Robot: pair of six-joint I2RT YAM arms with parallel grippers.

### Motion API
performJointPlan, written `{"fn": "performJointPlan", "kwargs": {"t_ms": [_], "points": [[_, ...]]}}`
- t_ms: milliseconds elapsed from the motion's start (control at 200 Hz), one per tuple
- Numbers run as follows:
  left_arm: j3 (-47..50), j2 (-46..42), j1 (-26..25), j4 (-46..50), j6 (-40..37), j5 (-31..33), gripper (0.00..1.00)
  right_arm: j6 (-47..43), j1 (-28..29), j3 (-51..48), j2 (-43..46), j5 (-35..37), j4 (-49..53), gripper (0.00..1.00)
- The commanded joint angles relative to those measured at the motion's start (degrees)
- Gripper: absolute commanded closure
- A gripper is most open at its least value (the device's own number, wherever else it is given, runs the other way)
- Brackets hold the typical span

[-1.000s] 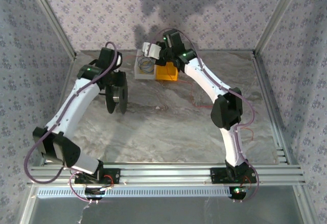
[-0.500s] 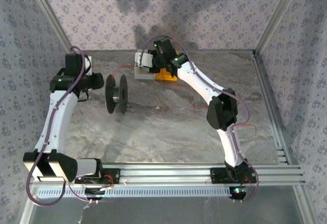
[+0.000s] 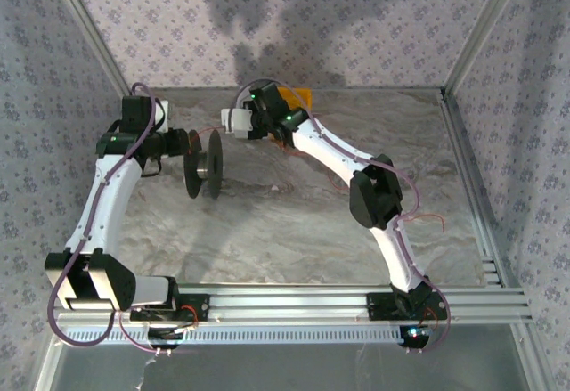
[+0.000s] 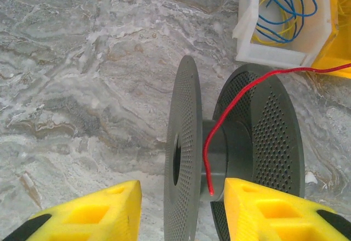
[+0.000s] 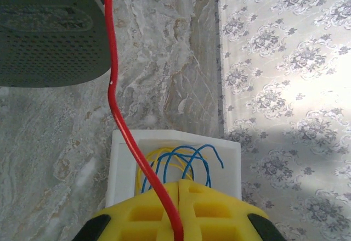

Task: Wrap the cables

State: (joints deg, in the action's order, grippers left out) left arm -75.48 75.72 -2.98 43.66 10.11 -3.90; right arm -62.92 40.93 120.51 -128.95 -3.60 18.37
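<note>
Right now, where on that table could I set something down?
Bare table lies in the middle, between the spool and the near rail. The far edge is crowded: spool, white box, right gripper holding the red cable.

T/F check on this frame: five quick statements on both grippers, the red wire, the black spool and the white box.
1. The right gripper is shut on the thin red wire. True.
2. The left gripper is clamped on the black perforated spool. False: its fingers stand apart, open.
3. The red wire reaches the spool's hub. True.
4. The white plastic box holds red loops. False: it holds blue and yellow wire loops.
5. The spool lies flat. False: it stands on its flange edges.
</note>
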Motion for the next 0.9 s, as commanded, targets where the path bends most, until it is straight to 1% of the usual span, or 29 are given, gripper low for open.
{"fn": "performJointPlan", "kwargs": {"t_ms": [0, 360, 370, 645, 790, 894], "points": [[0.95, 0.80, 0.18, -2.41, 0.39, -2.22, 0.56, -2.04, 0.34, -0.44, -1.13, 2.52, -3.23, 1.00], [1.72, 5.60, 0.22, -4.46, 0.42, -2.95, 0.57, -2.39, 0.70, -0.63, -1.05, 1.54, -2.96, 1.00], [1.74, 5.71, 0.25, -5.71, 0.37, -2.95, 0.57, -2.39, 0.68, -0.63, -1.05, 1.50, -2.89, 1.00], [-0.60, 10.10, 0.20, -8.04, 0.85, -4.51, 0.58, -2.76, 0.88, -0.79, -1.17, -0.07, -2.19, 1.00], [-1.61, 11.62, 0.19, -7.98, 0.79, -4.91, 0.68, -2.53, 0.75, -0.71, -1.47, -0.49, -2.37, 1.00], [-1.66, 12.41, 0.18, -7.80, 0.79, -4.91, 0.79, -2.13, 0.71, -0.80, -1.56, -0.83, -2.28, 1.00]]}}
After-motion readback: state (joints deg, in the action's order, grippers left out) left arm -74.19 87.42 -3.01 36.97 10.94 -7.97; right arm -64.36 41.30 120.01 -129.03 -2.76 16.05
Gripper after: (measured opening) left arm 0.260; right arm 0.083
